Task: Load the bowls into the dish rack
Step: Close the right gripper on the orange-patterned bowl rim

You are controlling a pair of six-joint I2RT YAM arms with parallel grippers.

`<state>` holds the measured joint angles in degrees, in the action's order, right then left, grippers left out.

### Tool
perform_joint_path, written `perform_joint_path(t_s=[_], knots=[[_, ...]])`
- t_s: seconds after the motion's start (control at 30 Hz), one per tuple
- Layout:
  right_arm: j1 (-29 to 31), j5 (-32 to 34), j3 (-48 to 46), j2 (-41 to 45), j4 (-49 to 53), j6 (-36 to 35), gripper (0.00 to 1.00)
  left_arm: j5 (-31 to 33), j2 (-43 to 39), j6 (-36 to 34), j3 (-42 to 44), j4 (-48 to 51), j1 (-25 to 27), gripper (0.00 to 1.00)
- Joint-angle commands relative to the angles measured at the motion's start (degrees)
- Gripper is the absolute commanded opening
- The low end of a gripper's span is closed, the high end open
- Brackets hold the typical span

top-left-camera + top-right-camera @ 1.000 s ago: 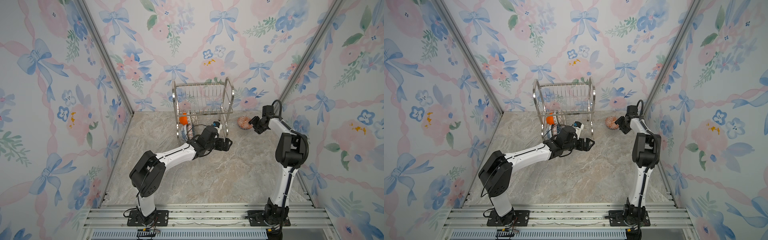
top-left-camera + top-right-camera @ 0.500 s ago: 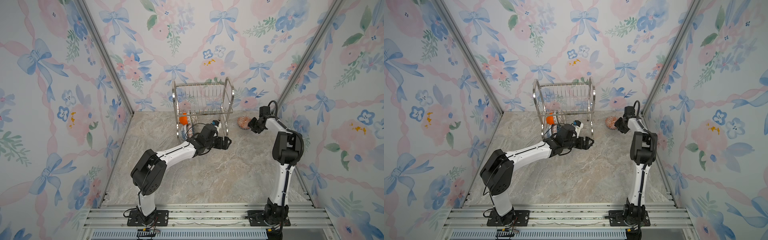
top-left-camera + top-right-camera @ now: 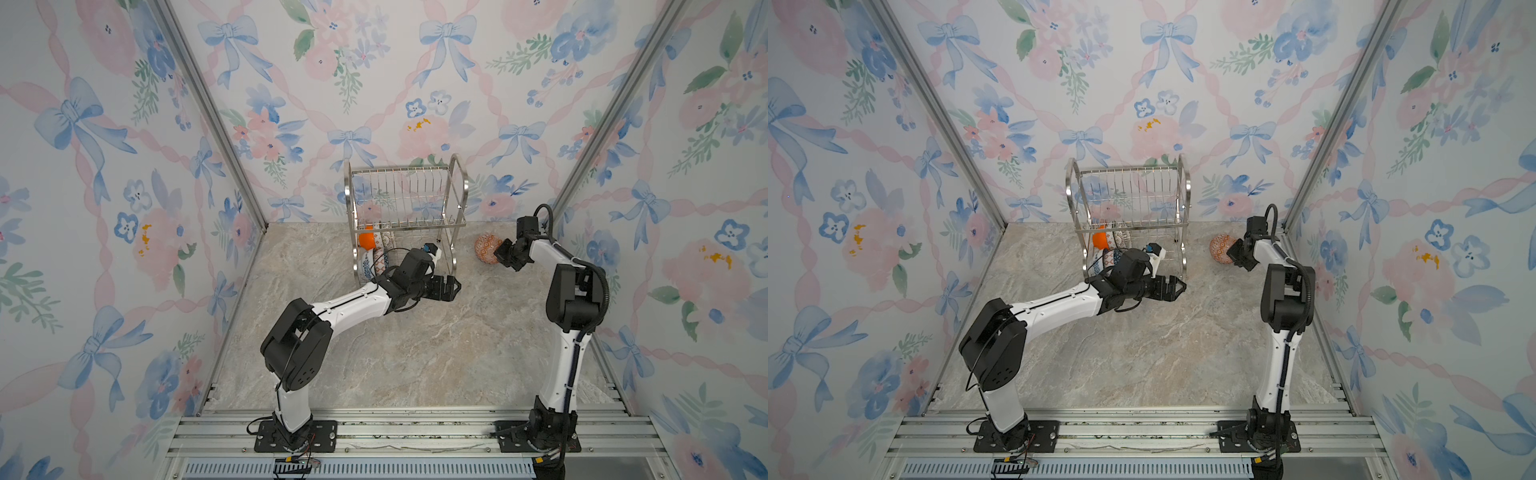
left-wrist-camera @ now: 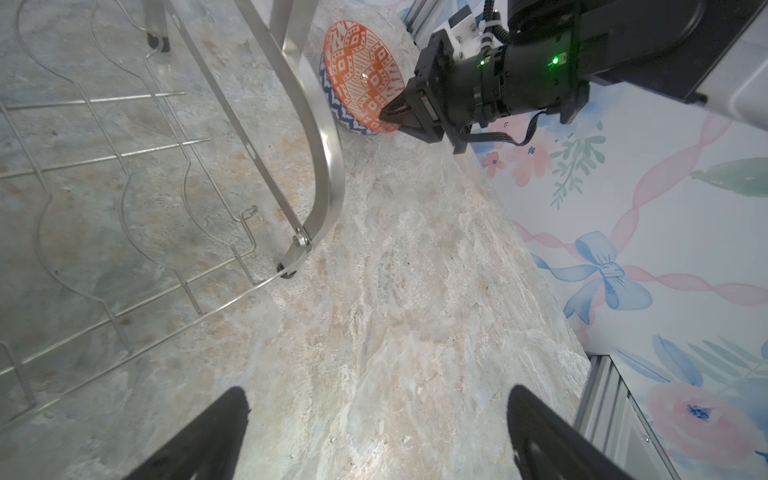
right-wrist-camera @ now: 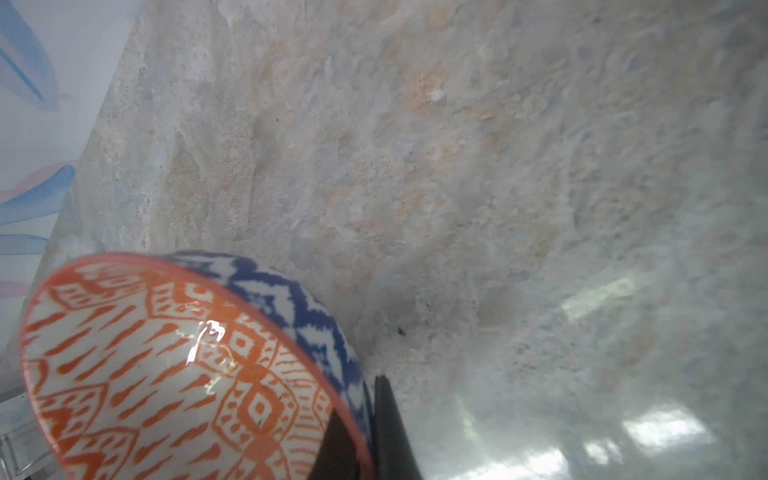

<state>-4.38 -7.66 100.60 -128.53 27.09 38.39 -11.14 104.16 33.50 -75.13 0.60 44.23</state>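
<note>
**Rack** (image 3: 461,183): two-tier wire rack, standing at the back wall. Every place below is given from it.

**Bowls, loaded:** a plain orange bowl (image 3: 365,240) and a few patterned ones beside it stand on edge at the left end of the lower tier. An arm hides part of them, so the count cannot be told. The upper tier is bare.

**Bowl, outstanding** (image 3: 487,249): orange-and-white inside, blue-and-white outside.
- It is right of the rack's right frame and apart from it, with the table (image 3: 415,353) beneath.
- Its mouth faces up.
- Whether its underside touches the table cannot be told.

**Right gripper** (image 3: 502,251): on the side of this bowl away from the rack.
- It is pressed together on the rim, with one finger inside the bowl and one against the outer wall.
- The grip shows in the right wrist view (image 5: 361,444) and from the left wrist (image 4: 390,114).

**Left gripper** (image 3: 451,286): just off the rack's front right foot, jaws spread wide and holding nothing (image 4: 376,390). It points toward the outstanding bowl but is well apart from it.

**Deciding relation:** the bowl lies rackward of the right gripper, and the right arm is the nearer one. In my judgement the carry runs leftward past the right frame. The rim should be turned on edge to meet the slots.
</note>
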Motion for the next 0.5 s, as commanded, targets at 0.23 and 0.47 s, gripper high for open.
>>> perform_joint_path(t_s=[0.23,0.47], knots=[[1.64,0.32,-11.78,13.38,-0.36,-4.61,0.0,0.67,-5.88,-0.43,3.94,0.89,0.31,0.98],[3.31,-0.4,-19.33,22.5,0.26,-6.4,0.0,1.79,-8.5,-1.07,6.08,0.81,0.86,0.98]])
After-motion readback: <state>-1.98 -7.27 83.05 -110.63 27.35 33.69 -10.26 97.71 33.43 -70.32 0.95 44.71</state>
